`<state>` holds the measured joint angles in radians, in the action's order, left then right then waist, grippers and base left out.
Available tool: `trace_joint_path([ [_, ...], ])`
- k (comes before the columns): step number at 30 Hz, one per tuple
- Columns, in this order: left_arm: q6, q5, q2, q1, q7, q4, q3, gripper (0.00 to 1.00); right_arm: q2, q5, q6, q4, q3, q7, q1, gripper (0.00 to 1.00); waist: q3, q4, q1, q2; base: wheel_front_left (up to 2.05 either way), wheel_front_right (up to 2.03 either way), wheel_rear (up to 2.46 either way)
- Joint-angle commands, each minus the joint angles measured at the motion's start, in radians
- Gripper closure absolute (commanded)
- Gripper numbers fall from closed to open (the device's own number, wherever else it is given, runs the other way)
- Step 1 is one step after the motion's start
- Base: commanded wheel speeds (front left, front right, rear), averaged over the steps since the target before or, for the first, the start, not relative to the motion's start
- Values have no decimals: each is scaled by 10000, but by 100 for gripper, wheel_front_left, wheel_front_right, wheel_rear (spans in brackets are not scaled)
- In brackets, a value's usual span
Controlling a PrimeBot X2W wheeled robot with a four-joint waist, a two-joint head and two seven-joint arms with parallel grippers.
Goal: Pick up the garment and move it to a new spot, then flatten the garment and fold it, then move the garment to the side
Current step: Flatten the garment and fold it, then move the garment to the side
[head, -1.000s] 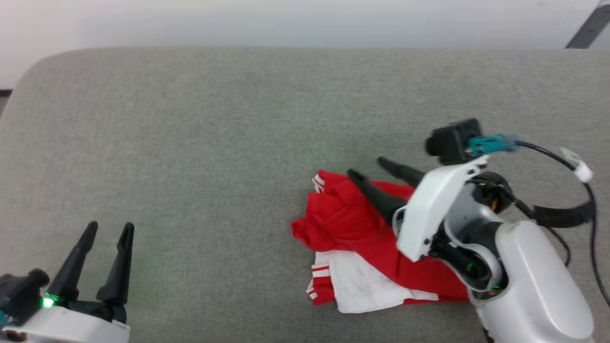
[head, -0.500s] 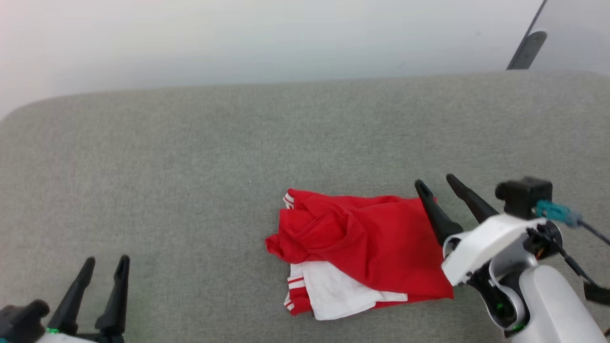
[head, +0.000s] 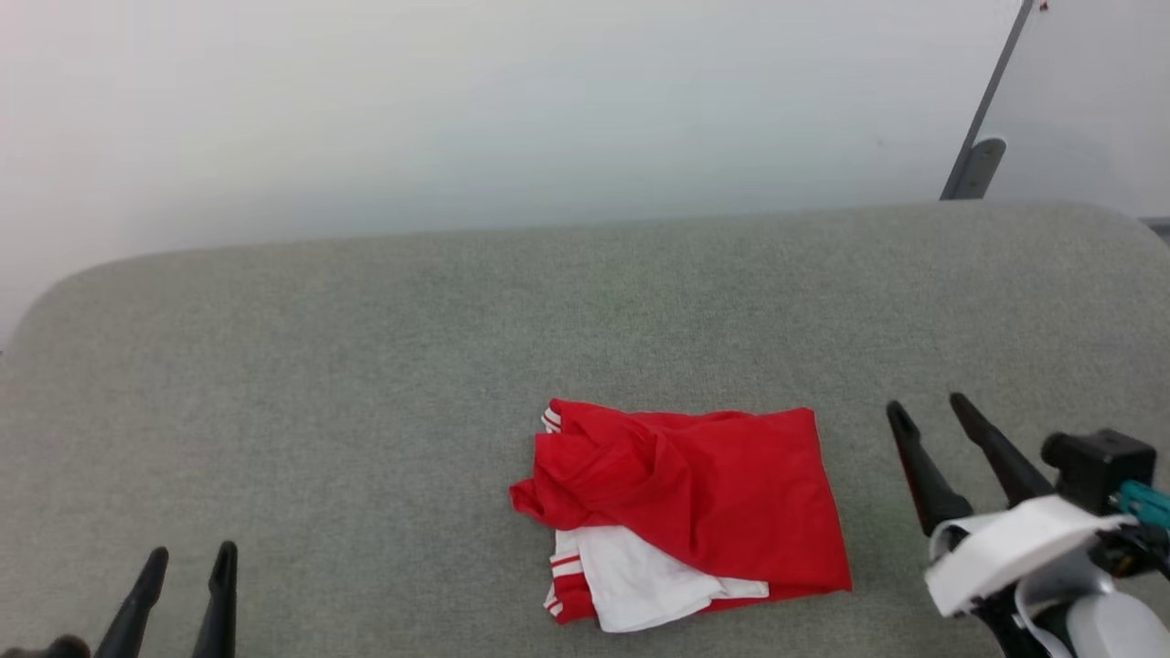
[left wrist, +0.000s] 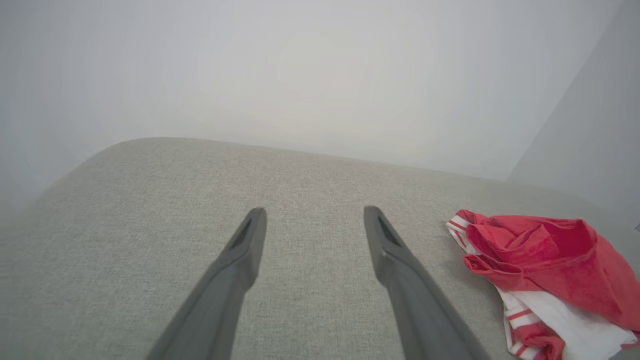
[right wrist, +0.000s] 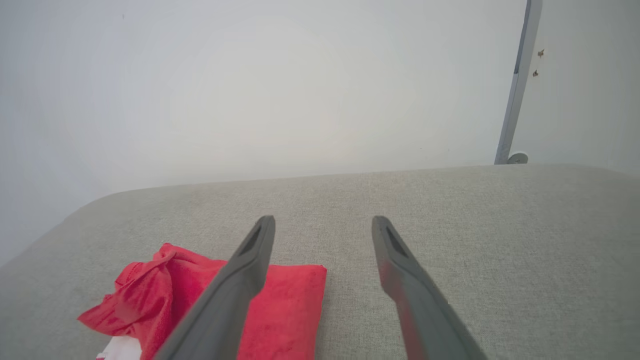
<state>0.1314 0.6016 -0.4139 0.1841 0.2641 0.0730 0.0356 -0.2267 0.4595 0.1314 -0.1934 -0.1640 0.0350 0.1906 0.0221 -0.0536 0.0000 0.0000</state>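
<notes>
While the folded red, white-sleeved jersey T-shirt [head: 695,493] lies on the grey fabric-covered table [head: 366,366], left gripper [head: 191,550] and right gripper [head: 926,404] stand wide, empty, apart from it.

Left jaws spread, right jaws spread

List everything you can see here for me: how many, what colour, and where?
garment: one, red with a white sleeve and striped trim, folded on the cushioned surface, right of centre
cushioned surface: one, grey fabric, spanning the foreground
wall: one, white, behind the surface
metal bar: one, grey, slanting against the wall, upper right
left gripper: one, dark fingers, open, lower left
right gripper: one, dark fingers, open, right of the garment, apart from it
</notes>
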Motion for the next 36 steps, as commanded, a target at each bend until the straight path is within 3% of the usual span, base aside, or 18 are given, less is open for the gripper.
trace_joint_path([
  [1, -19, -75, 42, 168, -11, -74, 66, 0, -83, -107, -17, 169, 122, 52, -226, 0, -184, 111, 0, 0, 0, 0, 0],
  [21, -19, -512, 182, 1305, -11, -1454, 490, 0, 311, -553, -17, 3485, 2097, -363, -3024, 0, -461, 390, 0, 0, 0, 0, 0],
  [36, -19, -567, 219, 1244, -11, -1665, 579, 0, 1006, -1096, -17, 4240, 2603, 173, -3561, 0, -463, 520, 0, 0, 0, 0, 0],
])
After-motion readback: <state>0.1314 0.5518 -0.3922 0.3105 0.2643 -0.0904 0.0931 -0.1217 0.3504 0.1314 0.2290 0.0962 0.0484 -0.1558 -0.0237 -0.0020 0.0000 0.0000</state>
